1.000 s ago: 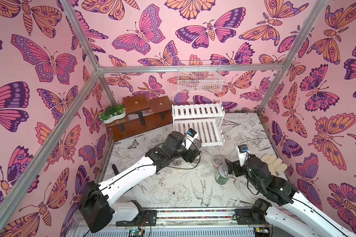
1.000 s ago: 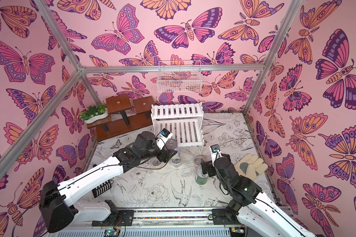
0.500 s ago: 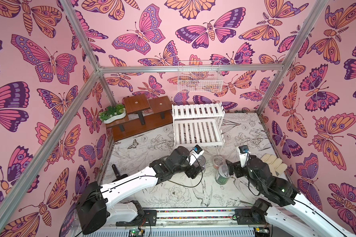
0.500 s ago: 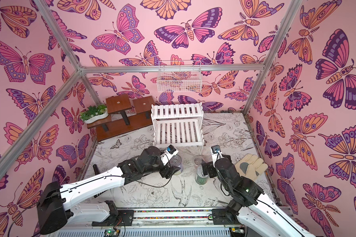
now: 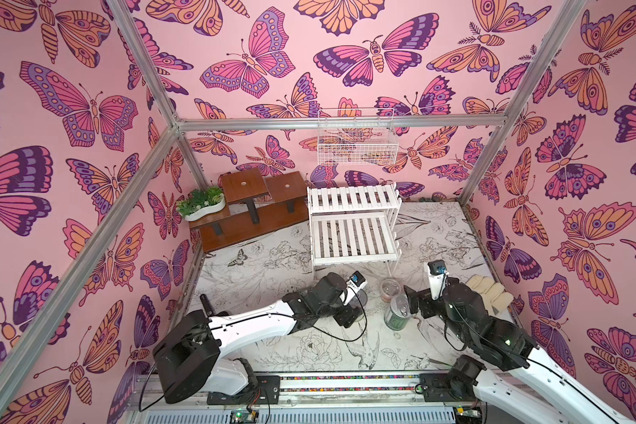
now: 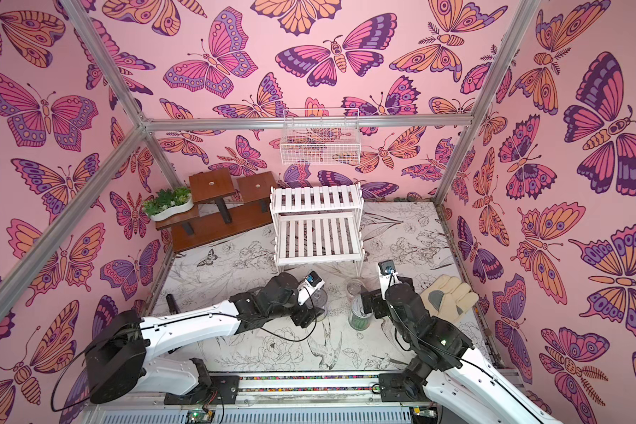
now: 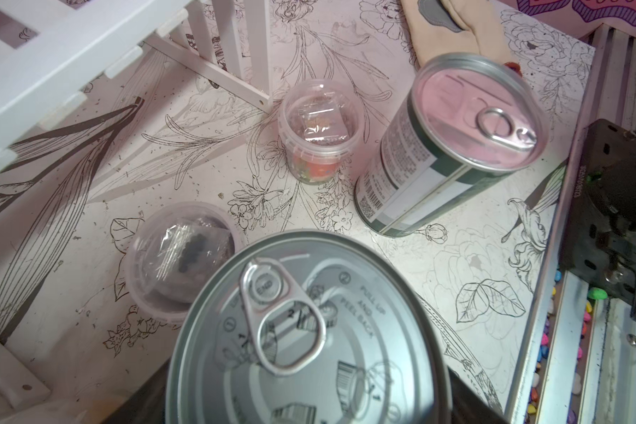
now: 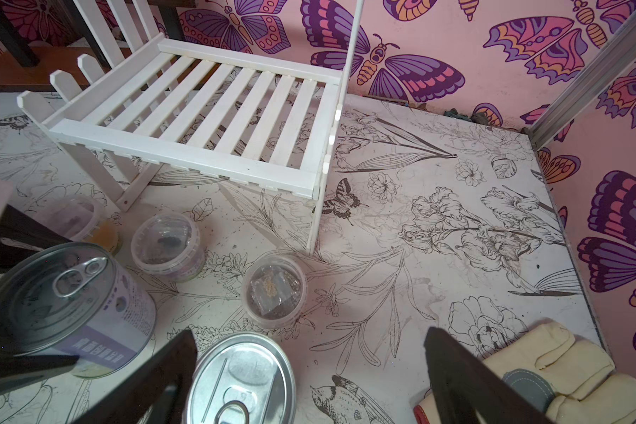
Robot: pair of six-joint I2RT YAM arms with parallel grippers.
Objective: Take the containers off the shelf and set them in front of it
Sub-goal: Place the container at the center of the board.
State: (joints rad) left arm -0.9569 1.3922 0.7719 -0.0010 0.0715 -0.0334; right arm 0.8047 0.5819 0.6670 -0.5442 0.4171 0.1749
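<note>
The white slatted shelf (image 5: 353, 229) stands with both tiers bare. In front of it on the table are three clear lidded cups: yellow-orange (image 8: 79, 220), dark (image 8: 166, 244) and red-orange (image 7: 318, 132). My left gripper (image 5: 349, 312) is shut on the white-labelled can (image 8: 67, 297), held low and slightly tilted beside the dark cup; its pull-tab lid (image 7: 309, 330) fills the left wrist view and hides the jaws. The green-patterned can (image 5: 396, 318) stands upright to the right. My right gripper (image 8: 309, 332) is open, that can's lid (image 8: 243, 378) close to one finger (image 8: 155, 378).
A cream work glove (image 5: 489, 293) lies by the right wall, close to the right arm. A brown stepped stand (image 5: 257, 209) with a white planter (image 5: 202, 205) sits at the back left. A white wire basket (image 5: 357, 143) hangs on the back wall.
My left arm has drawn back from the shelf's front toward the near side of the table, carrying the white-labelled can down. The right arm has stayed still.
</note>
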